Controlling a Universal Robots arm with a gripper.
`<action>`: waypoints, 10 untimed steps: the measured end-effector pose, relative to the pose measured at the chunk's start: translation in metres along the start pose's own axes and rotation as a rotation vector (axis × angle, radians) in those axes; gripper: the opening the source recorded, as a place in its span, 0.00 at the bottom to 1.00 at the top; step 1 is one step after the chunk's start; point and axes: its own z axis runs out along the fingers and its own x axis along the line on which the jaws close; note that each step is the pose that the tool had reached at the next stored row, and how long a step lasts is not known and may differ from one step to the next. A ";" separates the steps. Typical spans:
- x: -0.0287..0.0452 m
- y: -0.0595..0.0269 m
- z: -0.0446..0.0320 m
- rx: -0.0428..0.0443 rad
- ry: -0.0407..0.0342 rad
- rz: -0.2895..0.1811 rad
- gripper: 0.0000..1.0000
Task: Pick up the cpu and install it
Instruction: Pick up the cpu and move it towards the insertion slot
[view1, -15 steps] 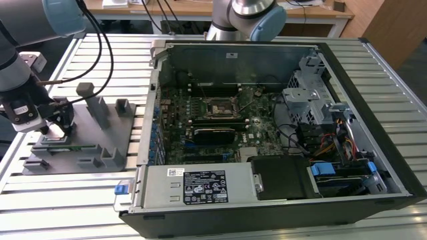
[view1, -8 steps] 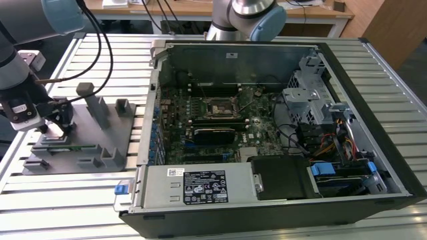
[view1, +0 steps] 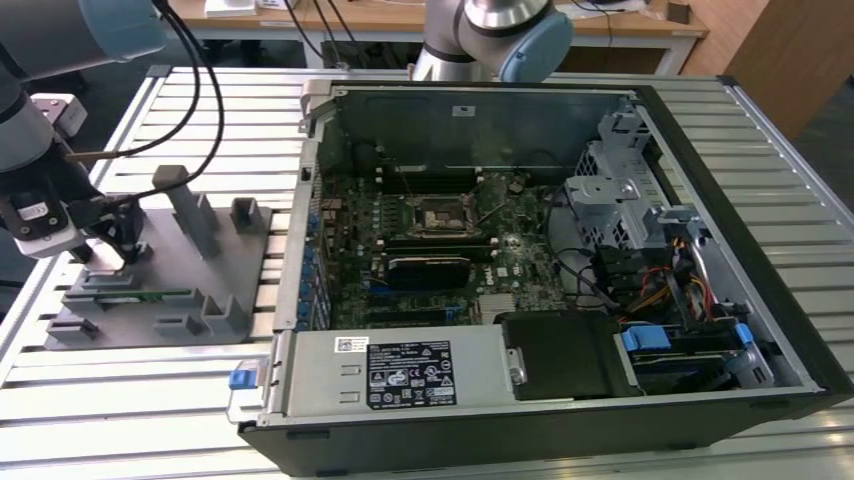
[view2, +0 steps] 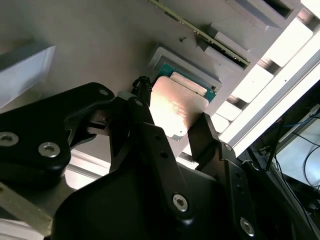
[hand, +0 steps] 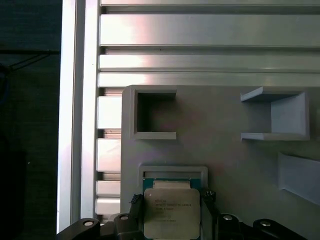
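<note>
The cpu (hand: 171, 212) is a flat square chip with a silvery top (view2: 176, 107), lying at a raised square pocket (hand: 172, 171) of the grey fixture plate (view1: 247, 255). My gripper (hand: 172, 200) stands over it at the exterior view's left (view1: 114, 255). In both wrist views one black finger (view2: 145, 117) presses one edge of the chip and the other finger (view2: 206, 135) presses the opposite edge, so the gripper is shut on the cpu. The black-framed motherboard socket (view1: 438, 218) sits in the middle of the open computer case.
A thin green memory stick (view1: 147, 295) lies in a slot on the fixture plate next to the gripper (view2: 200, 35). Upright grey posts (view1: 180, 205) stand on the plate. The open computer case (view1: 694, 200) fills the exterior view's right, on a slatted aluminium table (view1: 134, 400).
</note>
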 end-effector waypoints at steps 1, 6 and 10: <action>0.0000 0.0000 -0.0011 -0.0001 -0.0002 0.000 0.54; 0.0001 0.0001 -0.0028 -0.0013 0.0001 0.000 0.54; 0.0001 0.0002 -0.0060 -0.0015 0.0000 0.000 0.54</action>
